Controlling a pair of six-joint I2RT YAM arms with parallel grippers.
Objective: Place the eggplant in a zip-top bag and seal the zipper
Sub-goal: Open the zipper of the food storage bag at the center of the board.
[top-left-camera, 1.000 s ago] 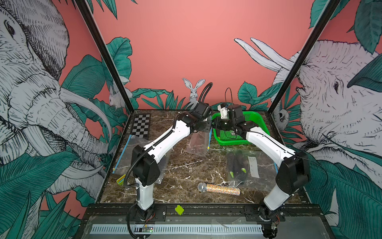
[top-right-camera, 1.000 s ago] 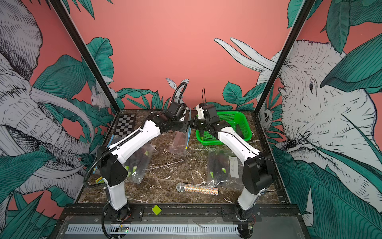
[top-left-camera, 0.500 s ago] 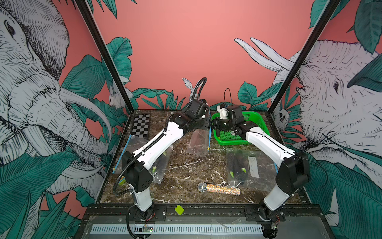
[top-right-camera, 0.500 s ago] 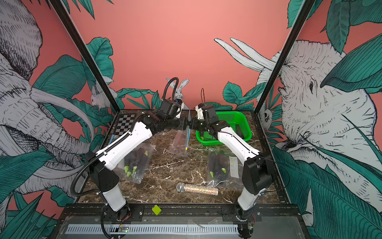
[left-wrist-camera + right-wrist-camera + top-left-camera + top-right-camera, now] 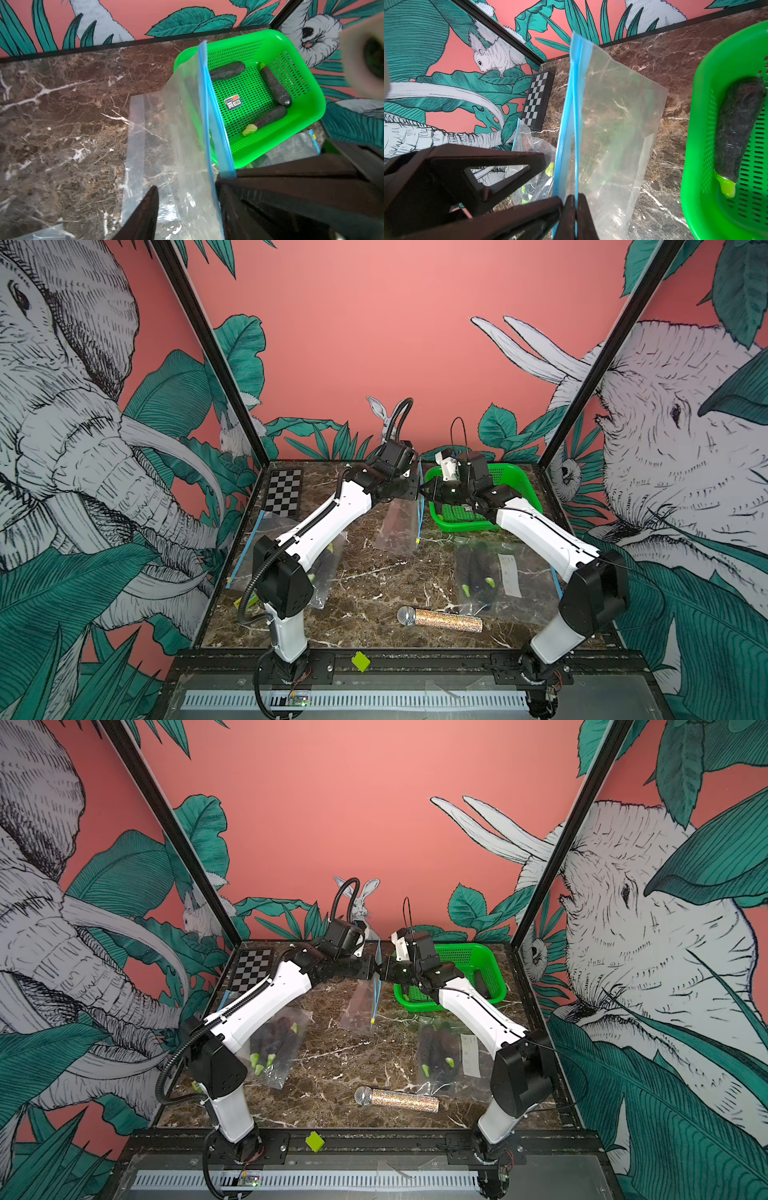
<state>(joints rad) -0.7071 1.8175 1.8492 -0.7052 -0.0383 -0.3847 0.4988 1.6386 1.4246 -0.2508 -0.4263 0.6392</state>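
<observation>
1. The table (image 5: 374, 585) carries the green basket (image 5: 313, 106); the eggplant (image 5: 274, 85) lies in it with three others, not yet bagged.
2. The zip-top bag (image 5: 612, 124) is held up, empty, just beside the basket.
3. The right fingers (image 5: 566, 218) are clenched on its blue zipper strip (image 5: 572, 104); the left fingers (image 5: 145, 214) stand apart around the film; they should, I judge, close on one lip only, then pull gently to open the mouth.

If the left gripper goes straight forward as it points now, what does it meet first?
Most likely the clear plastic zip-top bag with a blue zipper strip, hanging between the open left gripper and the shut right gripper, which pinches it. Depth is unclear.
</observation>
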